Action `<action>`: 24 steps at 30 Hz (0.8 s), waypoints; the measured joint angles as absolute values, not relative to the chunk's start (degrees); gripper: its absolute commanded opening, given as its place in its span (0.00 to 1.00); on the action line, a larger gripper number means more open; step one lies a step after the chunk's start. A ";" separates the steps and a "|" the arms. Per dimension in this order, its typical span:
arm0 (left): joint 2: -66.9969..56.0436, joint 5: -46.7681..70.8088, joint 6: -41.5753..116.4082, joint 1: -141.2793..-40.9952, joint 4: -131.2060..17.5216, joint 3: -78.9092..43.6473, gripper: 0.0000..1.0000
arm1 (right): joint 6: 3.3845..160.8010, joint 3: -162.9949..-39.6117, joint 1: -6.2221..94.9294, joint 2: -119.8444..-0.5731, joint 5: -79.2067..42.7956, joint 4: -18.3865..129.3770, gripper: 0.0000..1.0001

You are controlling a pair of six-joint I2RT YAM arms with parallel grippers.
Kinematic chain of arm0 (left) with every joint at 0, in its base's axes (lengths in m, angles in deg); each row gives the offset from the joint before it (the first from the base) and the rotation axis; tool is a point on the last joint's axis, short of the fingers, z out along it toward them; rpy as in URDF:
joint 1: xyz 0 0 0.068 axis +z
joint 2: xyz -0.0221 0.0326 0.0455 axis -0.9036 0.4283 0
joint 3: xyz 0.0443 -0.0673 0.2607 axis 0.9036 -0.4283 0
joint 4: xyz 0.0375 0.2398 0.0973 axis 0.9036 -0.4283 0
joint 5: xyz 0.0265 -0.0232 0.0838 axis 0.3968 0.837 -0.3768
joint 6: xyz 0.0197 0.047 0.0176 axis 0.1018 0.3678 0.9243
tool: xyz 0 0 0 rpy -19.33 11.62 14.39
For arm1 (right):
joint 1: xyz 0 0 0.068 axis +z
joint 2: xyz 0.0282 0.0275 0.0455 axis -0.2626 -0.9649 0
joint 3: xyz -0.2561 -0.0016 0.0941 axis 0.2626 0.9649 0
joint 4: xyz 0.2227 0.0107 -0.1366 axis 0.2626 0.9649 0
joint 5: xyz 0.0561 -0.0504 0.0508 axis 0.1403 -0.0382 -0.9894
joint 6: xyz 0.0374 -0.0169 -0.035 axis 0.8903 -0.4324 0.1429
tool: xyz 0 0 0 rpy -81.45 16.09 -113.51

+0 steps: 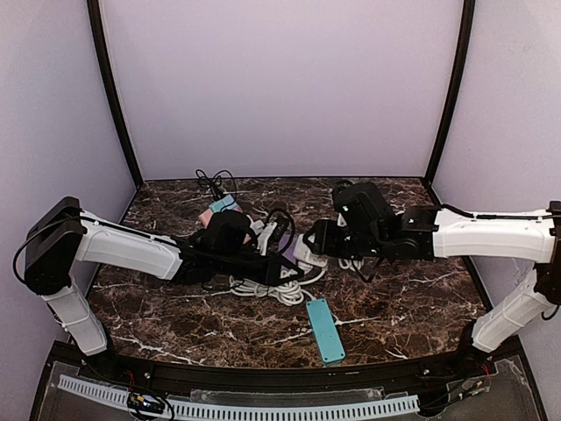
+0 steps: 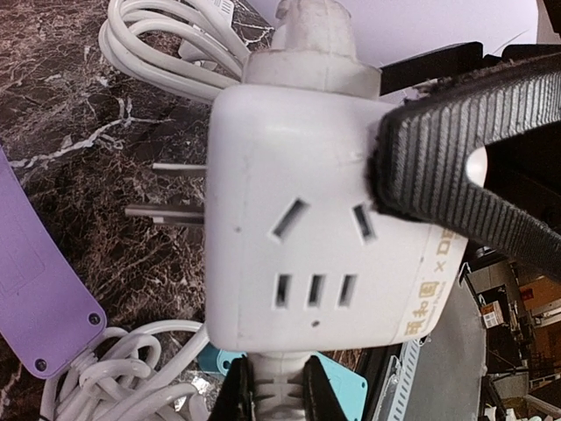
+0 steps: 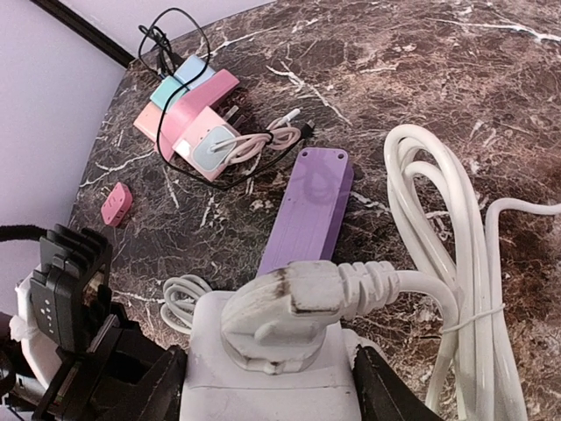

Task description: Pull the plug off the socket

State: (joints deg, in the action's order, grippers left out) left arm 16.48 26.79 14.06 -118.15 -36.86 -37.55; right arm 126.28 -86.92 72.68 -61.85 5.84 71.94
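The left claw (image 1: 272, 261) is squeezing shut on the white plug's cord end at the middle of the table (image 1: 394, 307), and the plug (image 3: 285, 307) is sticking out of the white socket block straight ahead of the right claw (image 3: 267, 386), whose half-open fingers (image 3: 162, 386) are sitting on both sides of the block, gripping it.

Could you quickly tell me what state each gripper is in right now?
Left gripper: shut on the white plug's cord end.
Right gripper: holds the white socket block.
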 measured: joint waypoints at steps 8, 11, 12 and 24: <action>15.69 27.73 16.00 -117.98 -37.56 -37.55 0.01 | 120.90 -81.92 72.46 -58.26 3.28 65.38 0.00; 15.67 27.97 16.29 -117.89 -37.71 -37.55 0.01 | 119.48 -81.44 72.44 -58.13 2.80 64.37 0.00; 15.67 28.01 16.35 -117.85 -37.73 -37.55 0.01 | 119.20 -81.42 72.44 -58.13 2.71 64.24 0.00; 15.65 28.07 15.50 -117.74 -36.71 -37.77 0.01 | 121.95 -83.40 72.66 -58.87 4.96 67.19 0.00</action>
